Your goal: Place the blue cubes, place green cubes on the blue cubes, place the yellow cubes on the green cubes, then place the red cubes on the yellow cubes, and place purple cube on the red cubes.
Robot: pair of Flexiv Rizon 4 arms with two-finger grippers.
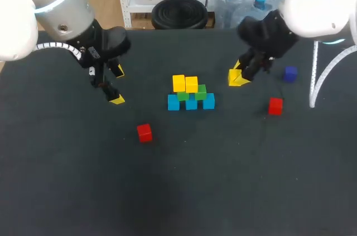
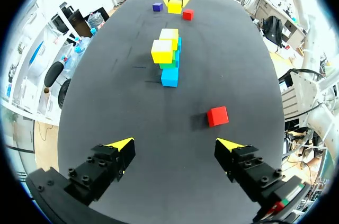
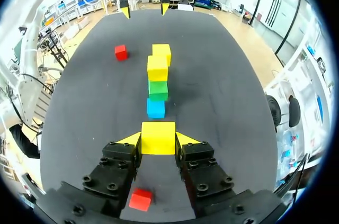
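At the table's middle stand three blue cubes (image 1: 191, 102) in a row, two green cubes (image 1: 192, 94) on them and two yellow cubes (image 1: 184, 83) on top. My right gripper (image 1: 239, 77) is right of this stack, shut on a third yellow cube (image 3: 158, 137) held between its fingers. My left gripper (image 1: 116, 85) hangs left of the stack, open and empty. One red cube (image 1: 144, 133) lies in front of the stack to the left, another red cube (image 1: 275, 105) lies to the right. The purple cube (image 1: 289, 73) sits at the far right.
The table (image 1: 223, 180) is covered in black cloth. In the right wrist view a red cube (image 3: 140, 199) shows below the gripper. In the left wrist view the near red cube (image 2: 217, 116) lies ahead of the open fingers.
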